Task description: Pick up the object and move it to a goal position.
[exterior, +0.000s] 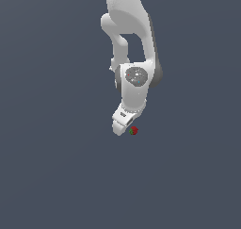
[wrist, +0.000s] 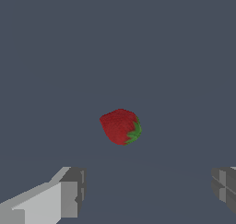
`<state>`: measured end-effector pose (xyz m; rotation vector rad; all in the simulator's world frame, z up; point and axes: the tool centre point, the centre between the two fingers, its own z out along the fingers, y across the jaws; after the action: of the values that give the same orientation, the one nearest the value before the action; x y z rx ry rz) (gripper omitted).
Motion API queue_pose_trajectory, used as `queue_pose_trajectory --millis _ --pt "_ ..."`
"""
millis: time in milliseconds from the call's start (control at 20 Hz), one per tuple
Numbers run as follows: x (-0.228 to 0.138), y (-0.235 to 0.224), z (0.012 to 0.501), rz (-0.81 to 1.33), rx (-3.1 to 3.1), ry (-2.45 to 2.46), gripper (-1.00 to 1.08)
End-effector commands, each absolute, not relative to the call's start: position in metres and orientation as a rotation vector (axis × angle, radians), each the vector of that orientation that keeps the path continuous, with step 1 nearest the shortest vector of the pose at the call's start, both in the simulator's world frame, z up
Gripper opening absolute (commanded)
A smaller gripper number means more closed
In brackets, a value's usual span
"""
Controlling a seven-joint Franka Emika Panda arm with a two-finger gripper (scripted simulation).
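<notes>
**Still short of the grasp: tool spread wide near the strawberry**

Judging from how things lie, the step in hand is the approach, with nothing yet gripped. In the wrist view the tool (wrist: 147,191) is released: its two fingers (wrist: 69,193) stand well apart at either side of the picture, and the gap between them is bare. The object (wrist: 120,126), a small red lump with a green bit at one side, sits beyond the fingertips, roughly in line with the gap but not between the pads. It rests on the plain dark counter (exterior: 52,167), apart from both fingers.

In the exterior view the white arm (exterior: 134,44) reaches down and the strawberry-like object (exterior: 133,130) shows just beside the tool's lower end, on the exterior view's right of it. Whether anything touches there is too small to tell.

The next move likely calls for bringing the open fingers forward and down until the object lies between the pads, then closing and lifting. No goal marker shows in either view, so where it must go cannot be told.

Counted: one arm, one tool with two fingers, one object.
</notes>
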<state>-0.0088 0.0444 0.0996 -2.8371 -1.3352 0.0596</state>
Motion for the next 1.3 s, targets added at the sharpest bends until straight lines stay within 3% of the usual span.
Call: queue_pose_trajectory --millis 0,1250 --pt "-0.009 0.047 0.096 0.053 -2.783 -1.447 1.00" --pt "-0.009 0.069 0.073 0.000 -2.315 -2.124 1.00"
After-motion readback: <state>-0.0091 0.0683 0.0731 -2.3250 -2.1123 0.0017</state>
